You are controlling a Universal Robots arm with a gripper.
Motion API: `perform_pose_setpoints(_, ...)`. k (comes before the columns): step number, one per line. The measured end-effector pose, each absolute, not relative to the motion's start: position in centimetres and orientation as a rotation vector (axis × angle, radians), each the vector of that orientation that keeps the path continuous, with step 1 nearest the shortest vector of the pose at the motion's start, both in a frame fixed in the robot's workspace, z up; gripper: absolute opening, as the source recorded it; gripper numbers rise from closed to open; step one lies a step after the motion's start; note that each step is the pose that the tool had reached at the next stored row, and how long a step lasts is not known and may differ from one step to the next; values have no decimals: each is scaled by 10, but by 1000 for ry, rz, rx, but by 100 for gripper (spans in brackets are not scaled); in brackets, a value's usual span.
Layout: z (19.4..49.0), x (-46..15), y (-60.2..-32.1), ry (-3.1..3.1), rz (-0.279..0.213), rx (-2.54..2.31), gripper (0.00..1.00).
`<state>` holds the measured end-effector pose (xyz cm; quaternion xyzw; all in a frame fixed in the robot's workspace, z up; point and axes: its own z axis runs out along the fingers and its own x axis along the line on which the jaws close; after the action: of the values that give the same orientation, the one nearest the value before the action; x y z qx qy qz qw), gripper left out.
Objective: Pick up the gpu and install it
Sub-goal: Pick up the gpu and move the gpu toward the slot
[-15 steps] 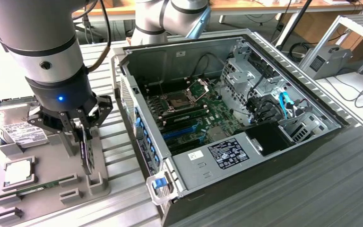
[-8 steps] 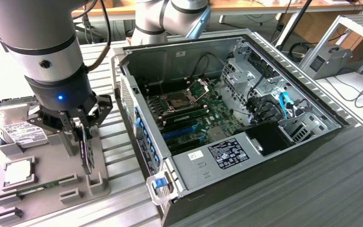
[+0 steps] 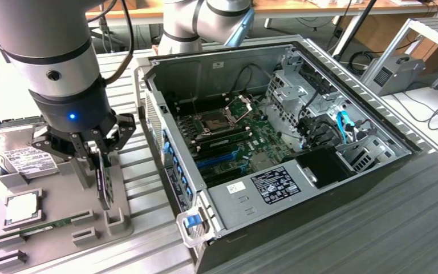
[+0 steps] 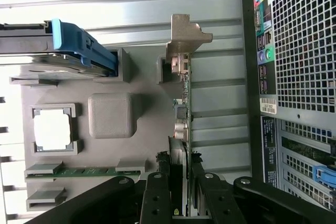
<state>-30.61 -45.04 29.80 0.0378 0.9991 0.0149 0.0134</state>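
The gpu (image 3: 106, 185) hangs on edge, dark and thin, above the grey holder tray (image 3: 59, 225) at the exterior view's left. My gripper (image 3: 103, 171) hangs straight down over it with a finger on each side of the card. In the wrist view the gpu (image 4: 184, 98) runs edge-on from its silver end bracket (image 4: 186, 38) to my gripper (image 4: 180, 184), whose black fingers (image 4: 157, 198) press against both faces of the green board. The jaws are shut on the card, which is lifted out of its slot.
The open computer case (image 3: 371, 154) lies to the exterior view's right of the tray, motherboard (image 3: 234, 142) facing up; its perforated back panel (image 4: 299, 51) is close beside the gpu. The tray (image 4: 147, 129) holds a hard drive (image 3: 21, 154), a CPU (image 3: 23, 208) and a RAM stick (image 3: 48, 227).
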Motion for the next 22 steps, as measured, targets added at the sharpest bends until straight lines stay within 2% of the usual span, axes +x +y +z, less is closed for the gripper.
perform_pose_setpoints(22, 304, -306, -450, 3112, 47, 118, 26)
